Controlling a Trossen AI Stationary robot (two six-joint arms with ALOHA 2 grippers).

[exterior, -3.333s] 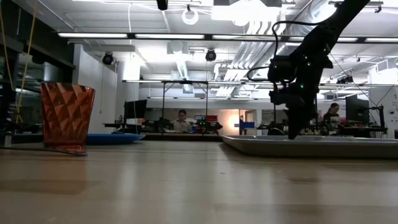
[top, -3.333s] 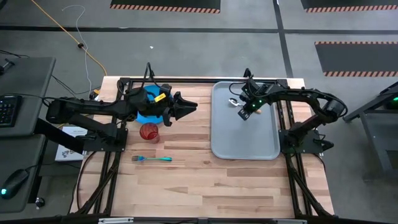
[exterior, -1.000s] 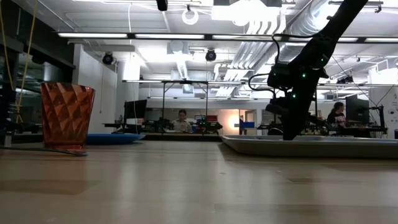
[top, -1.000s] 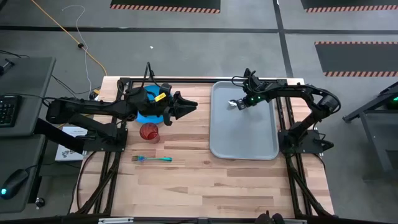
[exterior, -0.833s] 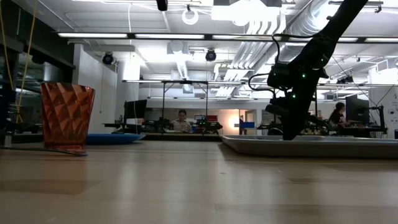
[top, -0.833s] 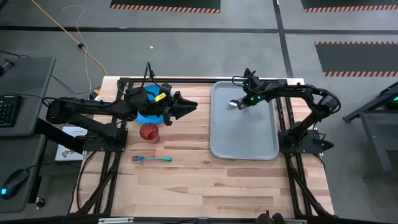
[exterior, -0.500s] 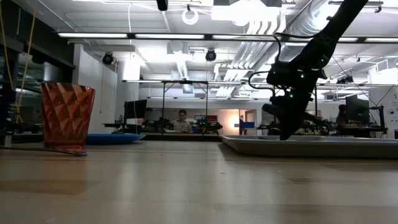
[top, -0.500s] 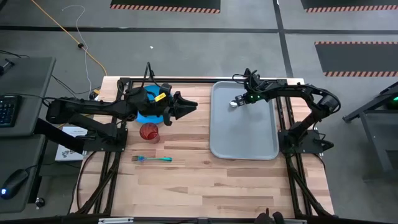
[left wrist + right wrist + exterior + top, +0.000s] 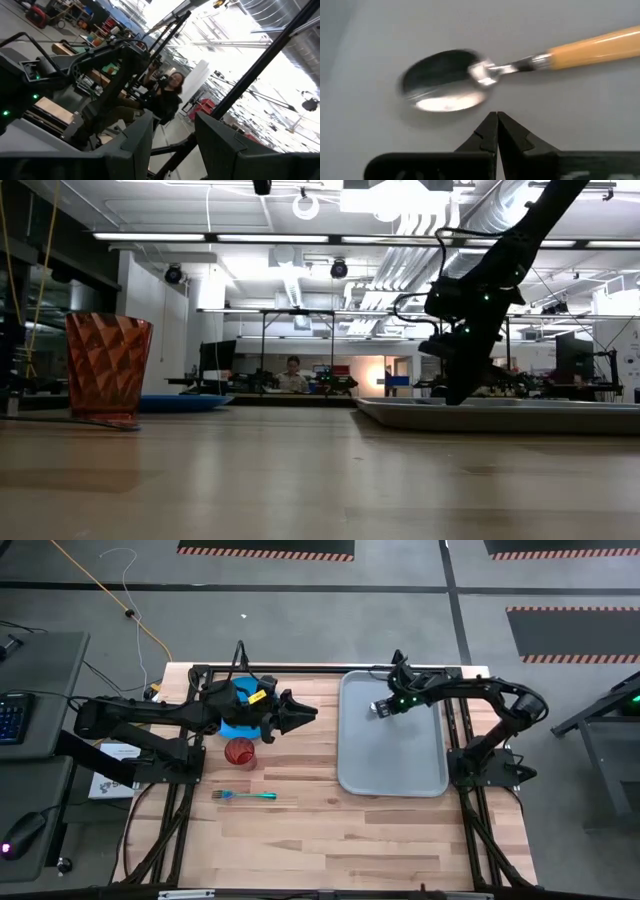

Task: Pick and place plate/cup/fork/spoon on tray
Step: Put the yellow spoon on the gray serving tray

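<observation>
We have our right hand (image 9: 497,131) low over the far end of the tray (image 9: 392,765), its two fingers pressed together with nothing between them, and the spoon (image 9: 490,75) lies flat on the grey tray floor just past the fingertips, silver bowl to the left and orange handle pointing off to the right in our right wrist view. It reads to us as a finished drop-off: the spoon rests on its own, and we judge the hand is closed simply because it has let go and no longer needs its width. Against the high view of half a second ago, the hand has slid a touch toward the tray's far rim, and in the low view the arm leans further over; three seconds back it stood more upright and nearer the tray's middle. Our left hand (image 9: 300,712) waits above the counter (image 9: 330,830) beside the plate (image 9: 235,710), fingers parted and holding nothing, and it has not shifted. The plate sits at the counter's far left, partly under that arm, the cup (image 9: 240,752) just in front of it, and the fork (image 9: 245,796) nearer the front edge; all three lie where they did earlier, off the tray, so most of the job is still ahead of us.
</observation>
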